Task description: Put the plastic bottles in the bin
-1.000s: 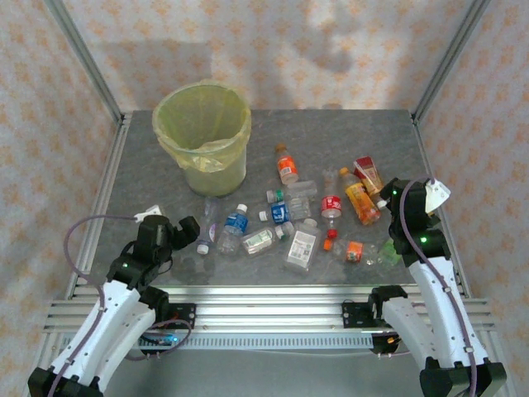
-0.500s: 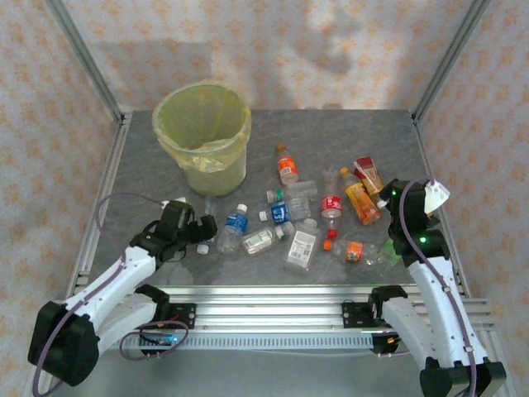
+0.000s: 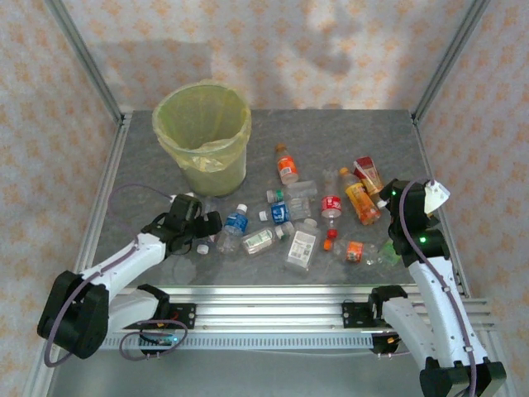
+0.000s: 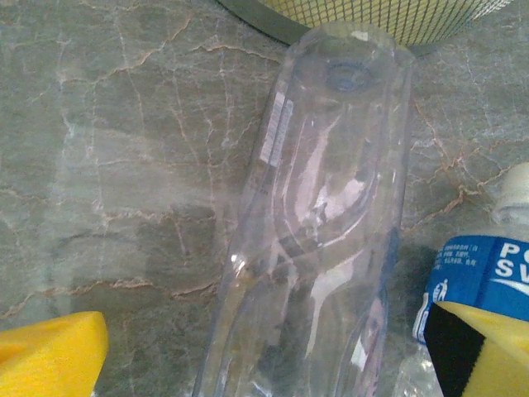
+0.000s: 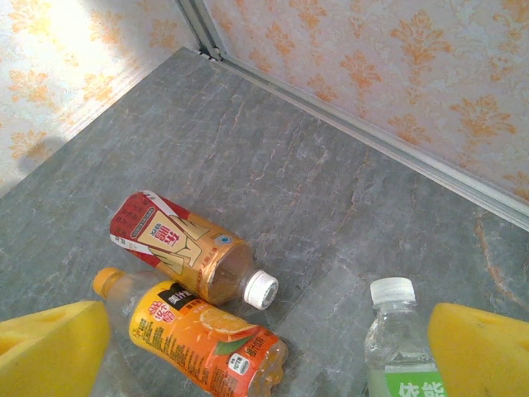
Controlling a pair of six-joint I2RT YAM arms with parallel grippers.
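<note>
Several plastic bottles lie scattered across the middle of the table, among them a blue-labelled one [image 3: 235, 223], a red-labelled one [image 3: 331, 204] and an orange one [image 3: 286, 165]. The bin [image 3: 202, 136] with its yellow-green liner stands at the back left. My left gripper [image 3: 201, 227] is open and low, straddling a clear crushed bottle [image 4: 322, 207] that lies between its yellow pads [image 4: 50, 356] without being pinched. The blue-labelled bottle [image 4: 479, 269] lies beside the right pad. My right gripper [image 5: 264, 356] hangs open above a tea bottle [image 5: 182, 252], an orange juice bottle [image 5: 198, 335] and a green-labelled bottle [image 5: 397, 339].
The bin's base [image 4: 397, 16] sits just beyond the clear bottle's far end. Metal frame posts and patterned walls close in the table on three sides. Bare grey tabletop [image 3: 140, 174] runs along the left side and behind the bottles.
My left arm has reached forward and to the right, bringing its gripper down around the clear bottle and opening it a little wider. The right arm has stayed still.
</note>
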